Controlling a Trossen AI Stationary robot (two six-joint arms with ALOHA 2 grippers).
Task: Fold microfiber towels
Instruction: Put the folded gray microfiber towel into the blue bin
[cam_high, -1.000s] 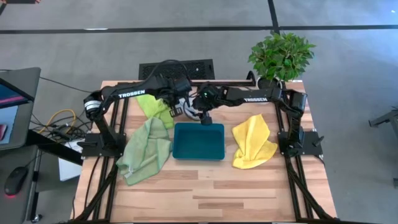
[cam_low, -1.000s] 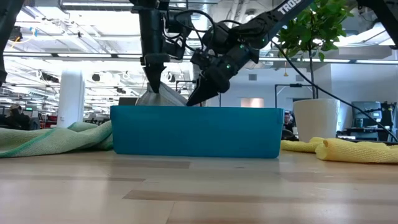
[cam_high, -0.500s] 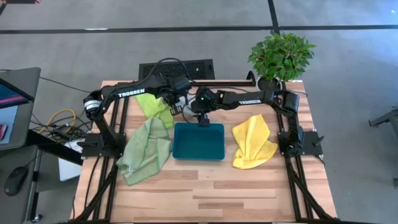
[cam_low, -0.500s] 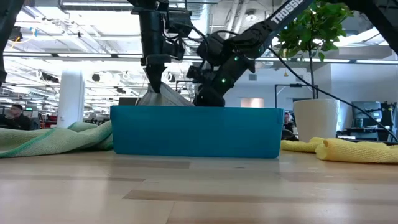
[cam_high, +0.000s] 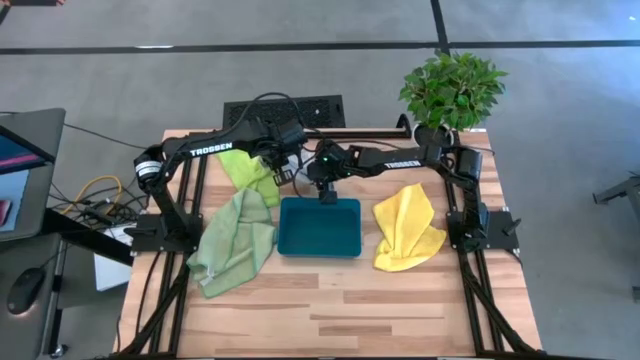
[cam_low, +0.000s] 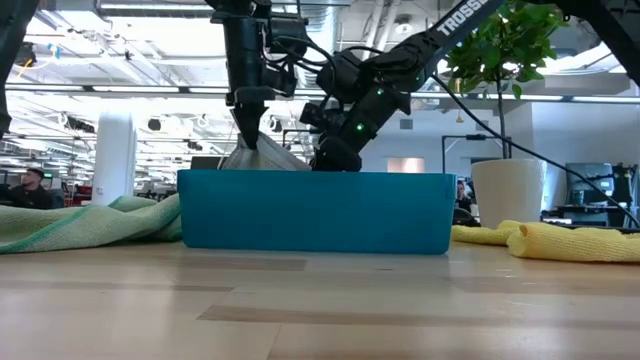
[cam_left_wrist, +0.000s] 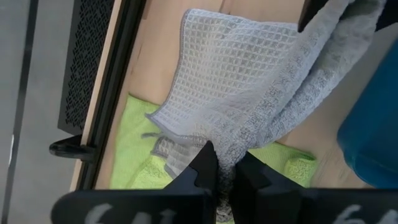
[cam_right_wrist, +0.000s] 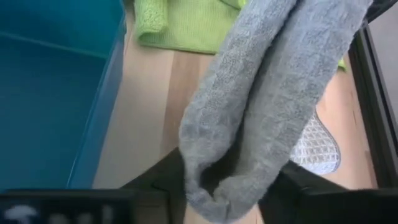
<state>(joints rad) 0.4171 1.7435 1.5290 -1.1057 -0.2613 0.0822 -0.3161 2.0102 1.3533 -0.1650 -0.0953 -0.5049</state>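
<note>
A light grey towel (cam_left_wrist: 249, 81) hangs between my two grippers behind the teal tray (cam_high: 320, 228). My left gripper (cam_left_wrist: 227, 177) is shut on it above the lime green towel (cam_high: 248, 170). My right gripper (cam_right_wrist: 227, 186) is closing on the grey towel's other end, close behind the tray's far wall (cam_low: 330, 155). The pale sage green towel (cam_high: 235, 242) lies crumpled left of the tray. The yellow towel (cam_high: 408, 228) lies crumpled right of it. My left gripper pinches a bunched edge of the grey towel (cam_left_wrist: 225, 158) between its two fingers, pointing down from above. The cloth rises to a peak at the fingers (cam_low: 250, 150) and slopes down toward the right gripper. My right gripper is closing on a bunched fold of the grey towel (cam_right_wrist: 217, 180) between its two fingers, coming slanting down from the table's right. The cloth runs off from the fingers in a thick roll (cam_right_wrist: 273, 81) toward the left gripper, clear of the table there.
A potted plant (cam_high: 450, 92) stands at the far right corner. A black grille (cam_high: 283, 110) lies at the far edge. Bare wood (cam_high: 330, 310) lies in front of the tray. The low view shows an office behind with a person (cam_low: 30, 185) at far left.
My right gripper has gone down a little behind the tray's far wall and tipped steeper, closing on the grey towel's end. My left gripper has kept still with its peak of cloth.
</note>
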